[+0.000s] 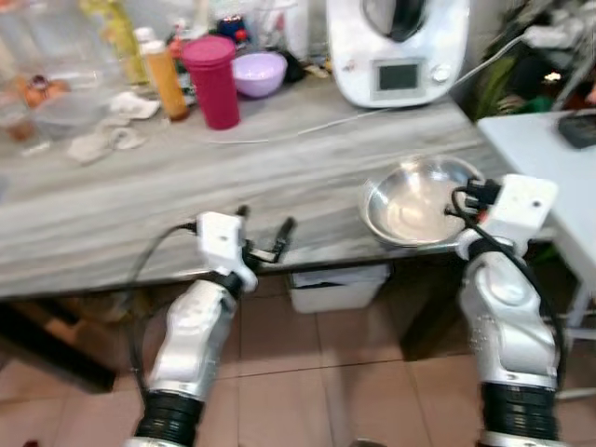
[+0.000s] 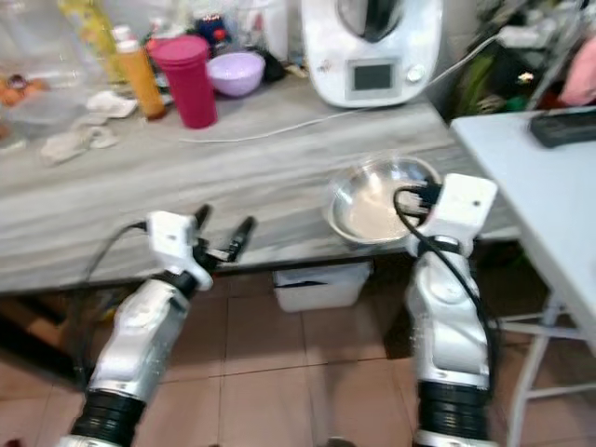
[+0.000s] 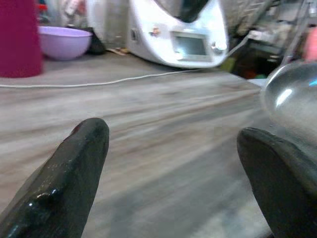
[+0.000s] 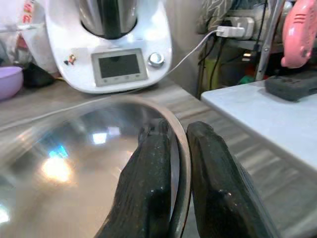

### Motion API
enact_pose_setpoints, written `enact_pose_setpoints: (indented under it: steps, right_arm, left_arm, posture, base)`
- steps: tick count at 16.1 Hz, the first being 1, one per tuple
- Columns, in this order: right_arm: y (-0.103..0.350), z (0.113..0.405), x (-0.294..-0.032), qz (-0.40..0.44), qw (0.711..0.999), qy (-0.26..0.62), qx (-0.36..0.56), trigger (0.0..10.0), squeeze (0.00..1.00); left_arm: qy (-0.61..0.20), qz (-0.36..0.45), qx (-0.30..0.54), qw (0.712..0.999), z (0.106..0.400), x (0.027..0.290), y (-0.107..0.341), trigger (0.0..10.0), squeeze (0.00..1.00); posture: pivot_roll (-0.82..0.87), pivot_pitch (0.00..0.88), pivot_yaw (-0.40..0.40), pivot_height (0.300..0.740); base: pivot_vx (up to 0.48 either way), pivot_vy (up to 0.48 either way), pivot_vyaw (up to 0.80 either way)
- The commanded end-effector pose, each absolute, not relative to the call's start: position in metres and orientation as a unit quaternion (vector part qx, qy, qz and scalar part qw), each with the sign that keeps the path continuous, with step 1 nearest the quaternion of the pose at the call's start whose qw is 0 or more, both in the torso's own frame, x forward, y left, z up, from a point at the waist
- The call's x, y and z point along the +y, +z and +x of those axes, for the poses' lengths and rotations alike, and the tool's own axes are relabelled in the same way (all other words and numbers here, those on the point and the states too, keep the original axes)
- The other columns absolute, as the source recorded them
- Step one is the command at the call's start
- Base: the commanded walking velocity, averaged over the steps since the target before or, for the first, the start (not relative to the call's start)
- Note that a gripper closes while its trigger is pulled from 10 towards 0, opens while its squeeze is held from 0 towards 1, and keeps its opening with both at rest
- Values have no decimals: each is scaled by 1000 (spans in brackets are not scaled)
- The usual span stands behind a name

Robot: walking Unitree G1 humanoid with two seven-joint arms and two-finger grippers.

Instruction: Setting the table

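Note:
A shiny steel bowl (image 1: 410, 200) is held up above the front right edge of the grey wooden counter (image 1: 140, 186). My right gripper (image 4: 179, 163) is shut on the bowl's rim (image 4: 182, 148), one finger inside and one outside. My left gripper (image 1: 265, 237) stands open over the counter's front edge, left of the bowl, with nothing between its fingers (image 3: 69, 168). The bowl's side (image 3: 292, 99) shows beyond the left gripper.
At the back of the counter stand a white kitchen machine (image 1: 396, 47), a purple bowl (image 1: 258, 73), a magenta tumbler (image 1: 212, 82), an orange bottle (image 1: 166, 79) and crumpled cloths (image 1: 107, 140). A white cable (image 1: 307, 126) lies across it. A white table (image 1: 549, 158) is at the right.

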State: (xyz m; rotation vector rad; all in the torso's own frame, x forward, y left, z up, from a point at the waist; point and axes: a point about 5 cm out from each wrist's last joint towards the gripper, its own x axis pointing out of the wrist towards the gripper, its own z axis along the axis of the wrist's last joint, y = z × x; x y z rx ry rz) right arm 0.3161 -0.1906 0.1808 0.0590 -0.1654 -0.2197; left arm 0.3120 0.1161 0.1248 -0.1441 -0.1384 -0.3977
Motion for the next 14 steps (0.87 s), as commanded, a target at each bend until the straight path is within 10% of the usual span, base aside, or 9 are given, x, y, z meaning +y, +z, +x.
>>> enact_pose_setpoints:
  steps: [1, 14]
  right_arm:
    - [183, 318, -185, 31, 991, -100, -87, 10000, 0]
    - [198, 372, -175, 50, 992, -41, -112, 10000, 0]
  left_arm:
    - [-187, -67, -70, 978, 309, 124, 125, 10000, 0]
    - [-191, 13, -63, 980, 283, 144, 123, 10000, 0]
  posture:
    - [-187, 106, 47, 740]
    - [-115, 165, 68, 740]
  base:
    - [0, 0, 0]
    - [0, 0, 230]
